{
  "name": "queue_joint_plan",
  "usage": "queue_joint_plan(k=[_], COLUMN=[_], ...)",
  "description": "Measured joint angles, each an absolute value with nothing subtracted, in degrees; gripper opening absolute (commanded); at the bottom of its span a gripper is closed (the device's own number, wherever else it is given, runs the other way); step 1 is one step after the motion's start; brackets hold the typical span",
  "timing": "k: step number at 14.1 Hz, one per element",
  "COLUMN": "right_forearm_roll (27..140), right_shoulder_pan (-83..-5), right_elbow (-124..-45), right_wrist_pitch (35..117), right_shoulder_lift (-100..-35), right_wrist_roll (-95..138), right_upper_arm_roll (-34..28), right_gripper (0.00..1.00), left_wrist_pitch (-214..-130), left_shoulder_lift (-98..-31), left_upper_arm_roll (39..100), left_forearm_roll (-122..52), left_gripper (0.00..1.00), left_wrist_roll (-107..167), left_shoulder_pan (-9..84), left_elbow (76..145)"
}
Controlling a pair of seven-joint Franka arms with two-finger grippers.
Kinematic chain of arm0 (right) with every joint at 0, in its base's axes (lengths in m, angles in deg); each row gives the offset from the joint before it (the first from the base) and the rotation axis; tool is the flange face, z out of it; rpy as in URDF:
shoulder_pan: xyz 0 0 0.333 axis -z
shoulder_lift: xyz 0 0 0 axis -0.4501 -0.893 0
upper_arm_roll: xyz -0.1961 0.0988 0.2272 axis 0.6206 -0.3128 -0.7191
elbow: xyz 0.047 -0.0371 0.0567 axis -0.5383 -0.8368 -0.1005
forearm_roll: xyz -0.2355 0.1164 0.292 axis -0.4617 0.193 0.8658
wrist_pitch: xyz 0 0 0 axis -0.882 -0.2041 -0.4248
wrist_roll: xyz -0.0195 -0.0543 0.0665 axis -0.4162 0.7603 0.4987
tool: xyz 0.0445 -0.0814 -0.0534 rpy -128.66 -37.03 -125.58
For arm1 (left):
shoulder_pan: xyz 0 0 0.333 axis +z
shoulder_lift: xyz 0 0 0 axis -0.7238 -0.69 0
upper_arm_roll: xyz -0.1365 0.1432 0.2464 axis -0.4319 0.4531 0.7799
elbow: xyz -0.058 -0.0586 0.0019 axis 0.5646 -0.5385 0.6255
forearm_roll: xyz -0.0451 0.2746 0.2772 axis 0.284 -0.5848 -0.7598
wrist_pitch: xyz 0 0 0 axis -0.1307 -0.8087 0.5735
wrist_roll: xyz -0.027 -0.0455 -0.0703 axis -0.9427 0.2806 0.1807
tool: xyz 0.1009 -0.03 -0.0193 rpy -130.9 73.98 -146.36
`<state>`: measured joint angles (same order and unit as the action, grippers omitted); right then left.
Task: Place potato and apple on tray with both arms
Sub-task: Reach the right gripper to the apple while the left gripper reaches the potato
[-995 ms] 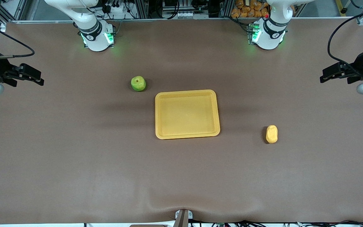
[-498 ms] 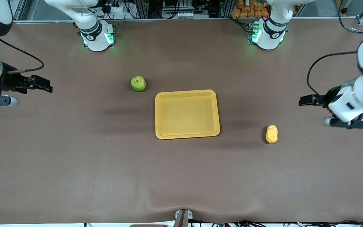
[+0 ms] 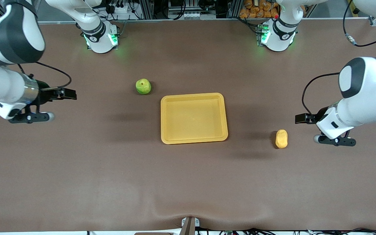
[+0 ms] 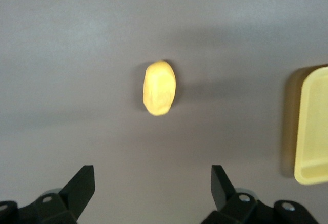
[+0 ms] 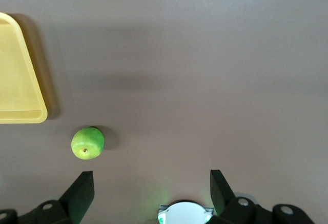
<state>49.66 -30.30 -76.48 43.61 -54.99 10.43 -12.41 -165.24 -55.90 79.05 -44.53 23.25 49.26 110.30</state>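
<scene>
The green apple sits on the table by the tray's corner toward the right arm's end. The empty yellow-orange tray lies mid-table. The oblong potato lies toward the left arm's end, nearer the front camera than the apple. My left gripper hangs open over the table beside the potato, not touching it. In the left wrist view the potato lies ahead of the open left gripper. My right gripper is open over the table, well apart from the apple. The right wrist view shows the apple off to one side of the open right gripper.
Both arm bases stand at the table's edge farthest from the front camera. A tray corner shows in each wrist view. Brown table surface surrounds everything.
Both arms have swung in from the table's ends toward the middle. The left gripper has come close to the potato; the right has moved toward the apple. Both stayed open.
</scene>
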Motion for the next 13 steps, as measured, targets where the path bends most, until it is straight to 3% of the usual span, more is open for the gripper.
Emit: queue_joint_plan(k=[4,13], right_forearm_roll=[52.9,54.3], right_shoulder_pan=[-33.2,-38.3], right_elbow=[-80.7,-91.1], right_wrist_pitch=[46.4,53.7], right_shoulder_lift=[-55.0,-54.7], right_wrist_roll=[4.7,-0.6], right_upper_arm_roll=[-12.5,-12.6], right_gripper=[1.00,1.00], left_wrist_pitch=[-170.4,-179.2], left_shoulder_lift=[-57.3,-64.7], left_upper_arm_roll=[79.1,79.1], left_forearm_roll=[-45.3,-46.8], left_gripper=[1.00,1.00], left_wrist_roll=[23.2,28.1], left_shoulder_pan=[49.3,49.4], left_elbow=[114.0,114.2])
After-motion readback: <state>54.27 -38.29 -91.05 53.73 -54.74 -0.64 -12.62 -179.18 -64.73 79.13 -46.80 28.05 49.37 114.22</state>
